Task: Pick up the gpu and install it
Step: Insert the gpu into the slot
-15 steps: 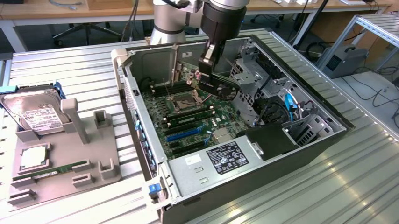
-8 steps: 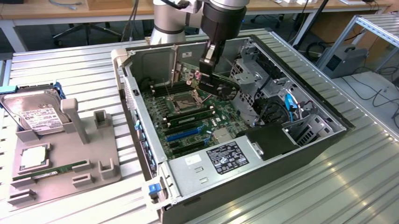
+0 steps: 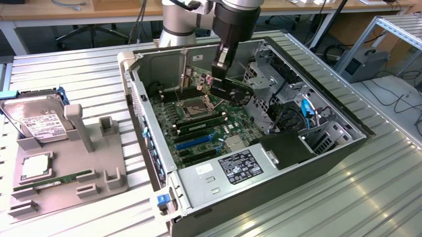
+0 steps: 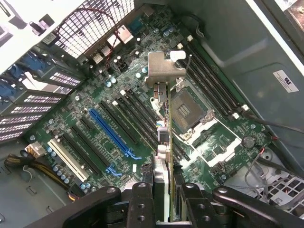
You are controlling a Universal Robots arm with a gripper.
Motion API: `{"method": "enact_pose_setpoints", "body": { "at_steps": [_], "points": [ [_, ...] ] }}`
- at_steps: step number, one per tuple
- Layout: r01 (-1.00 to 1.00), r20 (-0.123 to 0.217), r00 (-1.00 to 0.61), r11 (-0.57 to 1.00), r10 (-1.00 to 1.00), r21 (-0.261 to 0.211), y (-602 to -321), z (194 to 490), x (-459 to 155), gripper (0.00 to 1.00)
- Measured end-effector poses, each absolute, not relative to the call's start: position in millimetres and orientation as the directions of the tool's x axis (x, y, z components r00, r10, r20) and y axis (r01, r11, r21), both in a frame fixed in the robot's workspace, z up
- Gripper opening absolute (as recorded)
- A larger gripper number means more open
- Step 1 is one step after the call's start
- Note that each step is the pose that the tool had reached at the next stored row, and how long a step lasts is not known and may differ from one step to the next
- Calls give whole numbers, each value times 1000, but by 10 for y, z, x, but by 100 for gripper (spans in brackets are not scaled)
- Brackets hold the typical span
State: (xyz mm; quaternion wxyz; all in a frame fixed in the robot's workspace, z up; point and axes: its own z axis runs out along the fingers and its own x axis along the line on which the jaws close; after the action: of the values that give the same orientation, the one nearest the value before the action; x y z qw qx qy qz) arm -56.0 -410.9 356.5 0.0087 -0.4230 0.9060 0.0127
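exterior view: arm reaches straight down into the case, hand clamped on the gpu.

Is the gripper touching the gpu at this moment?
Touching. The wrist view shows the gpu edge-on, clamped between the fingers of the gripper, held over the motherboard.

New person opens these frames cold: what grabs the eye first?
The open PC case in mid-scene, with the robot arm reaching down into it. The gripper is shut on the gpu, held edge-on above the motherboard, its silver bracket at the end away from the gripper. At the exterior view's left, a grey tray holds a hard drive.
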Motion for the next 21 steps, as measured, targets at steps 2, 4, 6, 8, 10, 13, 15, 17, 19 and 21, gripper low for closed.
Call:
{"method": "enact_pose_setpoints", "body": {
  "at_steps": [2, 4, 6, 8, 10, 13, 15, 17, 19, 21],
  "points": [
    [-772, -26, -636, 635, -772, 16, -4109, 3565, -560, 27],
    [-777, -26, -629, 629, -777, 16, -4109, 3565, -560, 27],
    [-782, -27, -623, 623, -782, 16, -4109, 3564, -560, 27],
    [-805, -26, -594, 594, -804, 16, -4109, 3564, -560, 27],
    [-850, -26, -527, 527, -849, 16, -4109, 3562, -560, 27],
    [-906, -26, -424, 423, -906, 16, -4109, 3559, -560, 27],
    [-934, -26, -358, 358, -933, 16, -4109, 3556, -560, 27],
    [-954, -26, -299, 299, -954, 16, -4109, 3553, -560, 27],
    [-964, -26, -266, 266, -964, 15, -4109, 3551, -560, 27],
    [-966, -26, -258, 257, -966, 15, -4109, 3551, -560, 27]
  ]
}}
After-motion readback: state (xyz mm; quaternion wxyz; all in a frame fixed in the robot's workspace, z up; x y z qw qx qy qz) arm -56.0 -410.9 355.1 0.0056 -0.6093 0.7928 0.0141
